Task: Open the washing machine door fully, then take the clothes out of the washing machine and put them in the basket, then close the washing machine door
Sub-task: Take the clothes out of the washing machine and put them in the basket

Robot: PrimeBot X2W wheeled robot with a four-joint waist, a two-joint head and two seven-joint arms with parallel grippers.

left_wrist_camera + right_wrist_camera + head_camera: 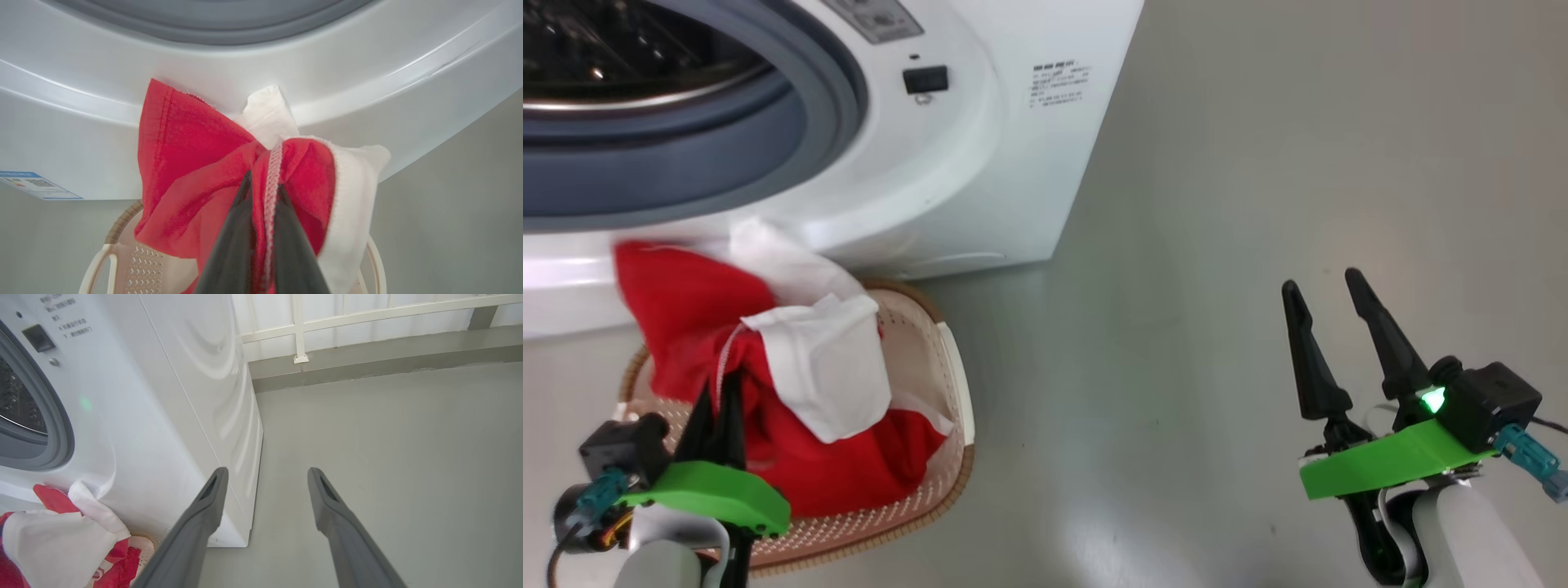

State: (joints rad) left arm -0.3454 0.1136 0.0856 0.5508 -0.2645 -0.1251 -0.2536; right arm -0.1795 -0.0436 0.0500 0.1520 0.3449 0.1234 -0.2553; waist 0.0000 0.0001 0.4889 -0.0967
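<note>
The red and white clothes (768, 384) hang bunched over the cream basket (947, 457), which stands on the floor against the white washing machine (980, 163). My left gripper (719, 392) is shut on the clothes; in the left wrist view its fingers (241, 228) pinch red fabric and a pale cord of the clothes (196, 171) above the basket (122, 249). The machine's drum mouth with its grey seal (825, 98) stands uncovered. The door is out of view. My right gripper (1327, 298) hovers open over the bare floor to the right, holding nothing; the right wrist view shows its spread fingers (204, 514).
Grey floor (1258, 163) spreads to the right of the machine. In the right wrist view a low white railing (300, 330) and a grey kerb run along the far side, and the clothes (57, 543) show at the lower left.
</note>
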